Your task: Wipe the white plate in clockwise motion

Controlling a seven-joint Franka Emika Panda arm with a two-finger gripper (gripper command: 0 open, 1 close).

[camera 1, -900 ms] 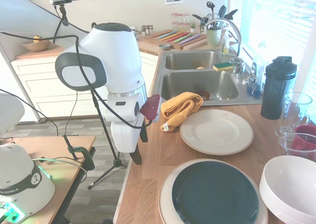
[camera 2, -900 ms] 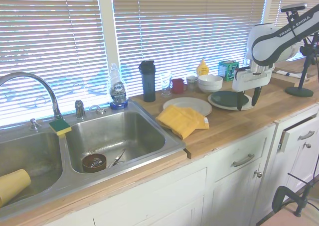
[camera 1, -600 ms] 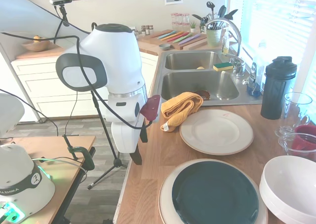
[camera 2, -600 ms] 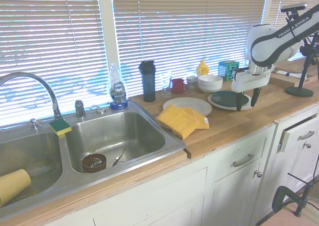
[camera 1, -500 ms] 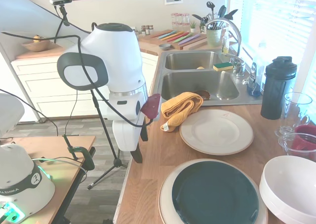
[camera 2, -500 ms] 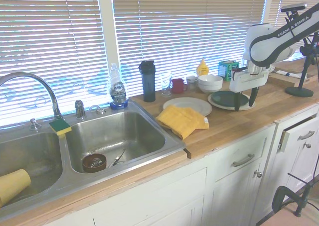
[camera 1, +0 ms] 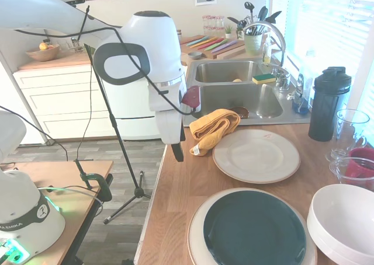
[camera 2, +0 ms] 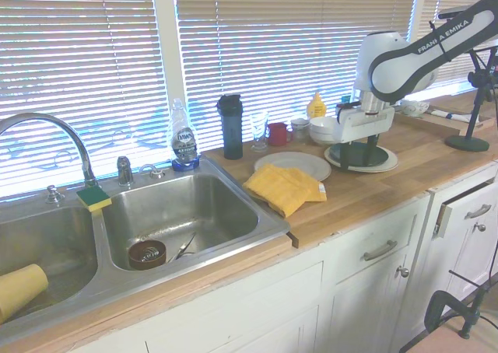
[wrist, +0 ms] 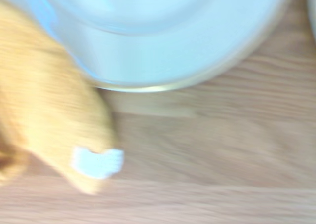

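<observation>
The white plate point(camera 1: 256, 155) lies flat on the wooden counter, also seen in the second exterior view point(camera 2: 293, 165) and as a blurred pale rim in the wrist view point(wrist: 163, 36). A folded yellow cloth point(camera 1: 213, 126) rests against its sink-side edge point(camera 2: 285, 186), with a white tag showing in the wrist view point(wrist: 44, 110). My gripper point(camera 1: 177, 151) hangs above the counter's front edge, just short of the cloth's tagged corner, touching nothing. It looks open and empty point(camera 2: 356, 157).
A larger plate with a dark green centre point(camera 1: 254, 230) sits beside the white plate, with a deep white bowl point(camera 1: 345, 221) past it. A black shaker bottle point(camera 1: 328, 104), a glass point(camera 1: 349, 131) and a red cup point(camera 1: 362, 163) line the window side. The steel sink point(camera 1: 234, 98) lies beyond the cloth.
The arm has moved a little along the counter toward the yellow cloth and white plate. Nothing on the counter moved.
</observation>
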